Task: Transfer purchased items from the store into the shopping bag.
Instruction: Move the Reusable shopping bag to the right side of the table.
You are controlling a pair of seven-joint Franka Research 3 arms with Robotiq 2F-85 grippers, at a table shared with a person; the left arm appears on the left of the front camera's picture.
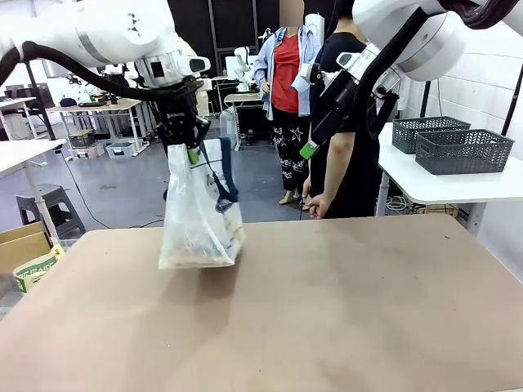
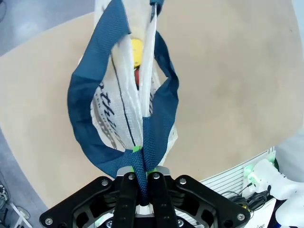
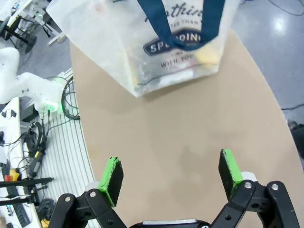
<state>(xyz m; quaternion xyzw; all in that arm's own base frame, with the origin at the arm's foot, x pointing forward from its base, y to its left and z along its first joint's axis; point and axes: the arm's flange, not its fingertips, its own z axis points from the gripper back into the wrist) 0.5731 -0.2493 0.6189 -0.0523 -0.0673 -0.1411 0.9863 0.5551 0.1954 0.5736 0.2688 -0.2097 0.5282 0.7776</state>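
While left tool clamps one shopping bag handle | right tool agape

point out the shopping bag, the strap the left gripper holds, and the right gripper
shopping bag (image 1: 198, 224), front view, on its clear plastic side
strap (image 2: 151, 137), left wrist view, on the navy band just above the fingers
right gripper (image 3: 171, 175), right wrist view, midway between its green pads

The left arm reaches in from the upper left of the frame, its left gripper pointing down with jaws pinched together on a navy strap handle. The right gripper hangs raised at upper right, jaws spread wide, holding nothing.
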